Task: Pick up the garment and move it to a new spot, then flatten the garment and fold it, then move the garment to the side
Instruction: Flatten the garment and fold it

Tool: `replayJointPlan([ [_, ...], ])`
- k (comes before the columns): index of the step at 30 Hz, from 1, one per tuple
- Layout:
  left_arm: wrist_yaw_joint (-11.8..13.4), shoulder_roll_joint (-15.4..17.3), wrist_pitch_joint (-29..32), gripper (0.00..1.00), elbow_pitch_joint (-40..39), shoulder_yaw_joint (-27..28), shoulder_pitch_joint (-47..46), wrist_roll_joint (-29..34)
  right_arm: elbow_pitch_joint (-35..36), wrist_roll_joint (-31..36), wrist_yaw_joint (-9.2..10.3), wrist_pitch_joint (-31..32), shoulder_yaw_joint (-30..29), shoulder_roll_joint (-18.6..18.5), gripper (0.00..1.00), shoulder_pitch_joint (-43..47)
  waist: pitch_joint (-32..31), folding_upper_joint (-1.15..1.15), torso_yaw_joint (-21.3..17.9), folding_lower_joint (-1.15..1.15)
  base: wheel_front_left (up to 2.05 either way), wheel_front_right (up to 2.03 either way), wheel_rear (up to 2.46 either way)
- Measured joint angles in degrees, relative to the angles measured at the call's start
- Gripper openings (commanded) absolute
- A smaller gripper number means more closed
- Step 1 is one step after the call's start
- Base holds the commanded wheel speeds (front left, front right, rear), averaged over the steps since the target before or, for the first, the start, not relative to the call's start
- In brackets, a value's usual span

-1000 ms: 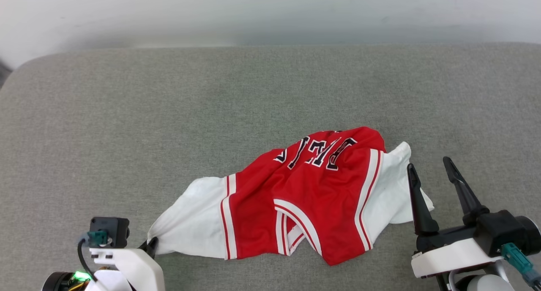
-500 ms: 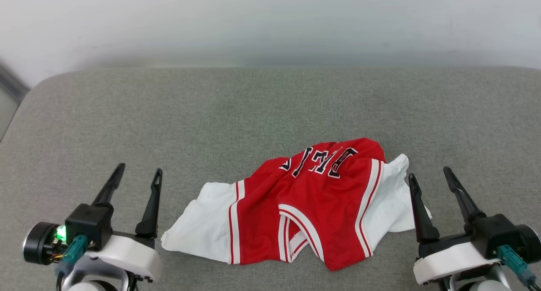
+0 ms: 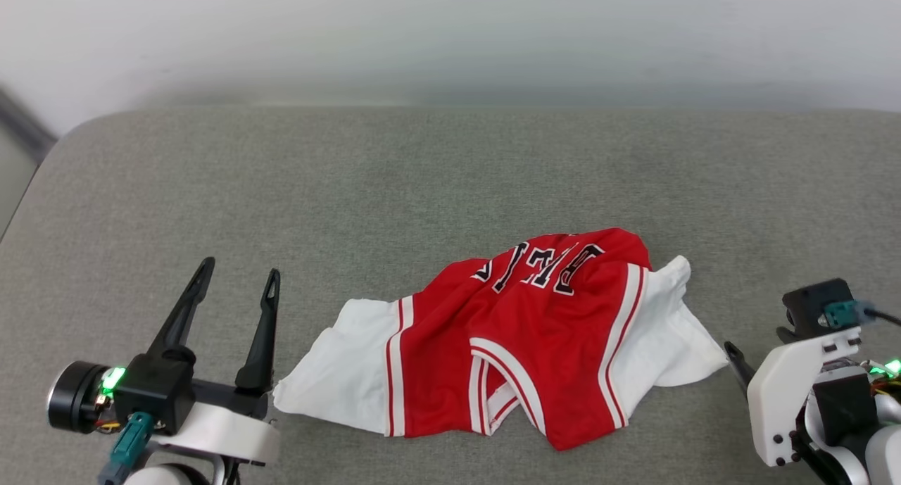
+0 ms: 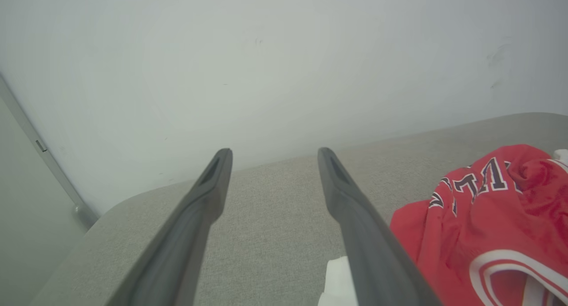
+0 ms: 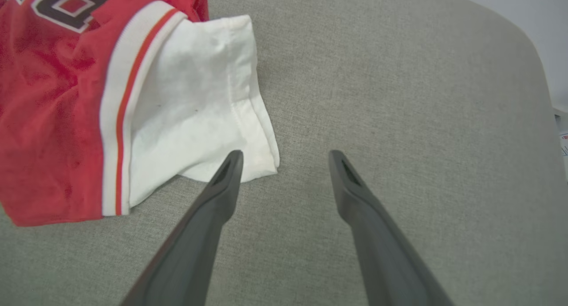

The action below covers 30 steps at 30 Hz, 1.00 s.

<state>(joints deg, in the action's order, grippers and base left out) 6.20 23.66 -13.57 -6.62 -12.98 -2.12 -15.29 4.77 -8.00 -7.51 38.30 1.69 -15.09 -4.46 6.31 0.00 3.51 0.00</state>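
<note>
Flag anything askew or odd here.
The garment lies crumpled, not flat: its red body is bunched into folds, the lettering reads upside down in the head view, and the white sleeves splay unevenly. Nothing looks torn.

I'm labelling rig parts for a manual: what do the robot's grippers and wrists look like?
The left gripper and right gripper each have two long, dark grey, tapered jaws with a slot near the tip, on a black block and white wrist shell, with a teal cable plug and a green light.

Indoor rm: grey fabric pad [image 3: 422, 175], white wall [image 3: 450, 34].
</note>
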Motion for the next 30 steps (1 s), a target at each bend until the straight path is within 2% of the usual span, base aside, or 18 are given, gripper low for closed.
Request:
replayJointPlan([
  [2,-0.25,-0.27,-0.23,1.0,0.32,-0.45,-0.96,0.01,0.34,-1.51,0.01,3.5,2.19,-2.47,1.0,-0.79,0.49,0.0,0.58,0.0,0.0,0.0,0.0],
  [8,-1.03,-0.63,-0.33,1.0,1.52,-1.48,-2.1,0.07,-4.83,-4.03,0.0,8.72,2.93,-4.0,1.0,-2.5,2.09,0.0,2.84,0.0,0.0,0.0,0.0],
  [22,-1.25,-0.94,-0.24,1.0,3.71,-2.76,-4.29,0.03,-13.32,-3.11,0.02,7.32,2.08,-4.35,1.0,-3.95,5.94,0.0,8.04,0.0,0.0,0.0,0.0],
  [23,-1.29,-0.97,-0.24,1.0,3.91,-2.81,-4.31,-0.02,-13.85,-3.18,0.02,7.11,2.34,-4.59,0.82,-3.91,6.12,0.0,8.19,0.0,0.0,0.0,0.0],
  [24,-1.48,-0.98,-0.25,1.0,4.17,-2.88,-4.31,-0.04,-14.27,-3.42,0.02,7.04,2.53,-4.74,0.14,-3.94,6.25,0.0,8.25,0.0,0.0,0.0,0.0],
  [25,-1.51,-0.98,-0.31,1.0,4.44,-2.98,-4.32,-0.1,-14.66,-3.65,0.01,6.73,2.81,-4.97,0.0,-3.99,6.25,0.0,8.21,0.0,0.0,0.0,0.0],
  [30,-1.99,-0.73,0.03,1.0,5.72,-3.43,-4.35,-0.2,-16.62,-4.85,-0.04,5.0,3.0,-6.09,0.0,-4.56,5.61,0.0,7.23,0.0,0.0,0.0,0.0],
])
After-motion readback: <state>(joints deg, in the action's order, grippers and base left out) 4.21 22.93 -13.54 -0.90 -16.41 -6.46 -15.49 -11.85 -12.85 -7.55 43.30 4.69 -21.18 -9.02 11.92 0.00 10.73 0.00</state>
